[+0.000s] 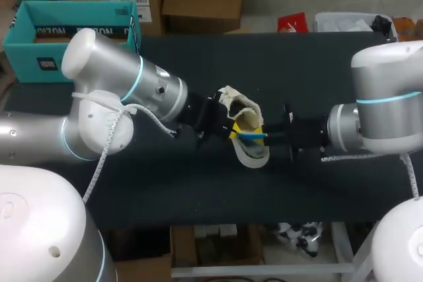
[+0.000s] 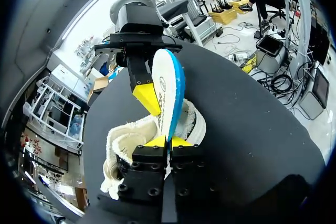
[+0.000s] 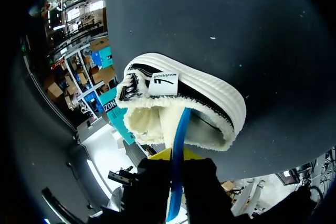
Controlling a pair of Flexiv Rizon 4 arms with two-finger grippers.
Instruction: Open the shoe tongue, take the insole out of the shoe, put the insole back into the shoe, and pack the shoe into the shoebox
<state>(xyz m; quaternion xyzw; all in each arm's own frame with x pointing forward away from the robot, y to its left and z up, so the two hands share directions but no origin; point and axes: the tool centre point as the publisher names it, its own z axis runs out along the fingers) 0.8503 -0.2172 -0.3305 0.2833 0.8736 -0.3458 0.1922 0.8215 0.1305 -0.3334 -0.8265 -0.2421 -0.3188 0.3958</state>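
Note:
A cream fleece-lined shoe (image 1: 246,111) with a thick white sole lies mid-table. The white insole (image 2: 167,90) with a blue underside stands on edge, its lower end in the shoe's opening (image 2: 126,139). My left gripper (image 1: 231,134) is shut on the insole's near end, its yellow tips (image 2: 168,141) pinching it. From the other side my right gripper (image 1: 266,135) is shut on the same insole, and the blue edge (image 3: 179,129) runs between its yellow tips (image 3: 173,155). In the right wrist view the shoe (image 3: 202,90) lies just ahead of the fingers. The teal shoebox (image 1: 73,8) stands open at the far left.
Dark table mat (image 1: 198,189) stretches bare in front of the shoe and to both sides. The two arms meet over the shoe, leaving little room between them. The shoebox sits behind my left arm's elbow (image 1: 106,64).

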